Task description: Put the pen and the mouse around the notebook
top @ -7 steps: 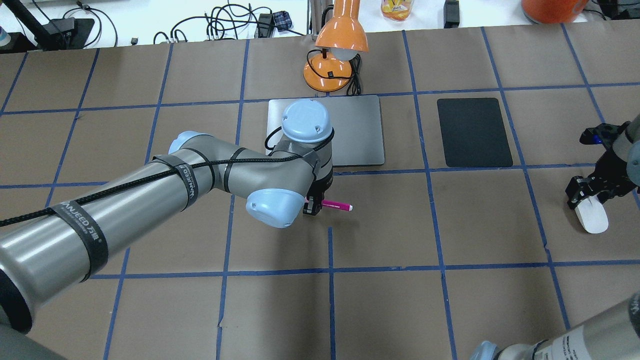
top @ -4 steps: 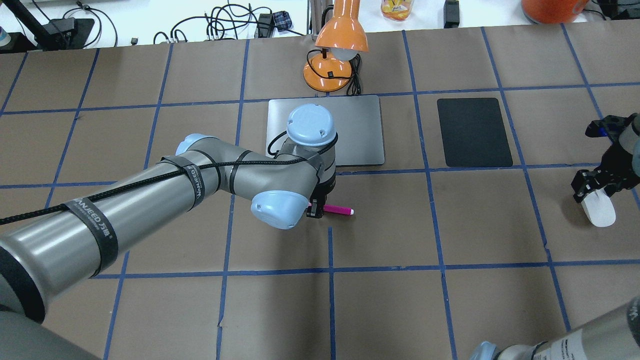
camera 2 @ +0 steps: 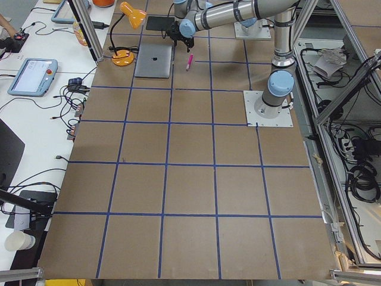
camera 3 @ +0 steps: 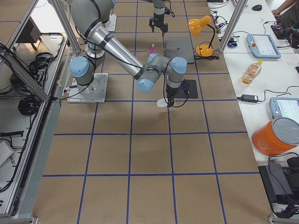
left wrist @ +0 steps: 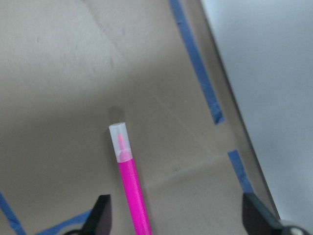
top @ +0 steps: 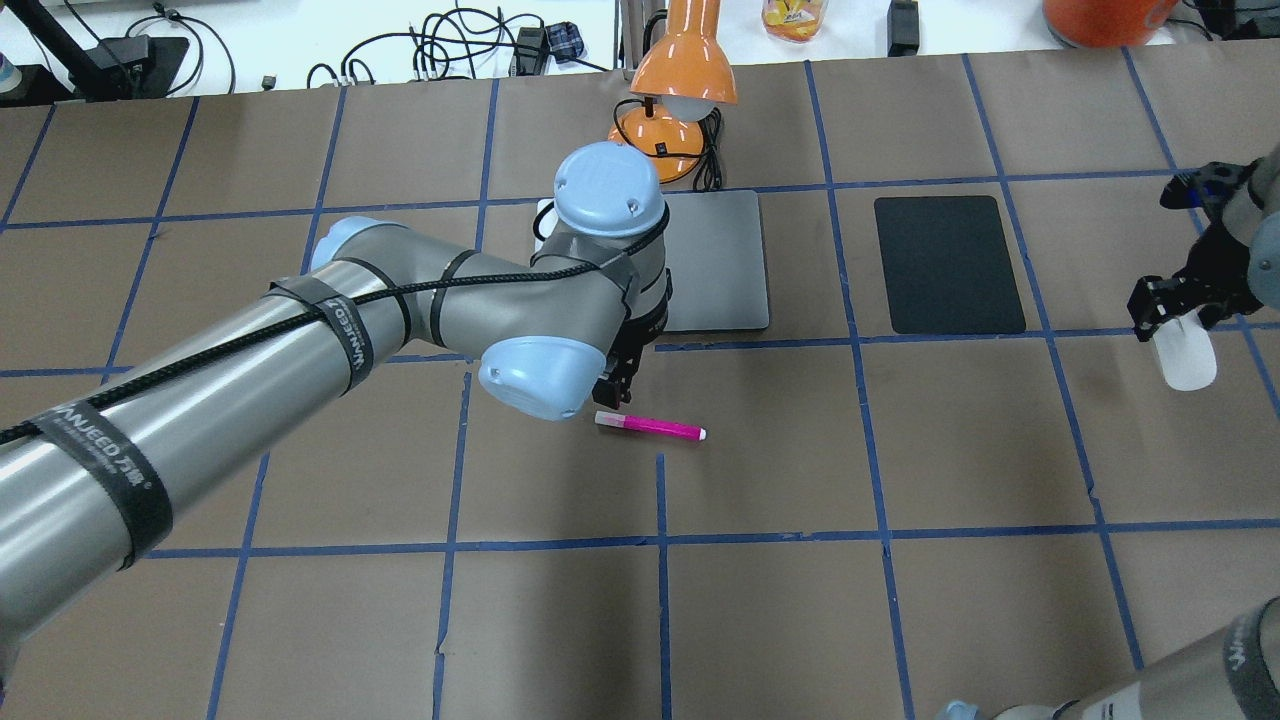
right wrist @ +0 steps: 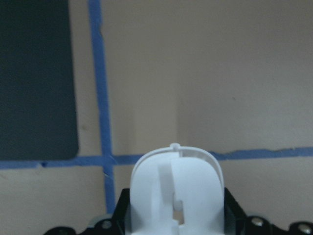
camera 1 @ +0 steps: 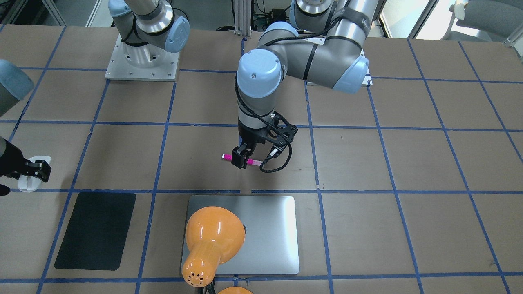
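The magenta pen lies flat on the brown table, a little in front of the silver notebook. My left gripper hovers open well above the pen. In the left wrist view the pen lies loose between the spread fingers, touching neither. At the far right, my right gripper is shut on the white mouse, to the right of the black mat. The right wrist view shows the mouse clamped between the jaws. In the front-facing view, the left gripper partly covers the pen.
An orange desk lamp stands behind the notebook, with its cord beside the base. A black mat lies right of the notebook. In the front-facing view the lamp covers part of the notebook. Blue tape lines grid the table.
My left gripper has opened, let go of the pen and risen back towards the notebook. The pen now lies free. My right gripper has carried the mouse farther from the robot, but still a little nearer than the mat.
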`<state>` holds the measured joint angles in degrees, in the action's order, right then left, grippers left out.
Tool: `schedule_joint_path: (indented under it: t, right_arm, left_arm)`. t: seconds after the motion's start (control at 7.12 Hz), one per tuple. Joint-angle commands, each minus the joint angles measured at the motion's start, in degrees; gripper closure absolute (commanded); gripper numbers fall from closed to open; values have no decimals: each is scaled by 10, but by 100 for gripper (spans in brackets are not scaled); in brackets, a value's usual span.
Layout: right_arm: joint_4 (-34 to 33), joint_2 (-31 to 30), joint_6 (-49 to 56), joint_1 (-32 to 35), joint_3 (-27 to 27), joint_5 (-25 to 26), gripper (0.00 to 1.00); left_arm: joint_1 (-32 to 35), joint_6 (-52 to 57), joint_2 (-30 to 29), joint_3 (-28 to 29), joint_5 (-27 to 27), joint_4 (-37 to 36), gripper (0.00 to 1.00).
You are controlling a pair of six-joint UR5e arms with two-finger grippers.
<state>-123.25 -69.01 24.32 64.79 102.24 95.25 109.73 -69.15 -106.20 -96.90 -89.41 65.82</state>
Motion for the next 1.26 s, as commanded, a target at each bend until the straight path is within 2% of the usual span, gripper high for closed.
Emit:
schedule_joint_path:
  t: [0.0, 0.28, 0.42, 0.7, 0.98, 1.12]
  right_arm:
    - [0, 54, -98, 72, -78, -25, 61]
    - [2, 126, -167, 119, -162, -36, 60]
    - [0, 146, -205, 138, -173, -39, 60]
    - [5, 148, -219, 140, -167, -48, 57]
    - [10, 157, -225, 140, -166, -48, 57]
    - [10, 158, -225, 140, -166, -47, 40]
  left_arm:
    - [-53, 254, 78, 22, 6, 99, 0]
    - [-130, 496, 140, 24, 20, 180, 0]
    - [-156, 590, 163, 24, 17, 216, 0]
    - [-197, 623, 189, 25, 13, 222, 0]
    - [-203, 623, 187, 31, 10, 219, 0]
    - [-203, 623, 167, 58, -17, 223, 0]
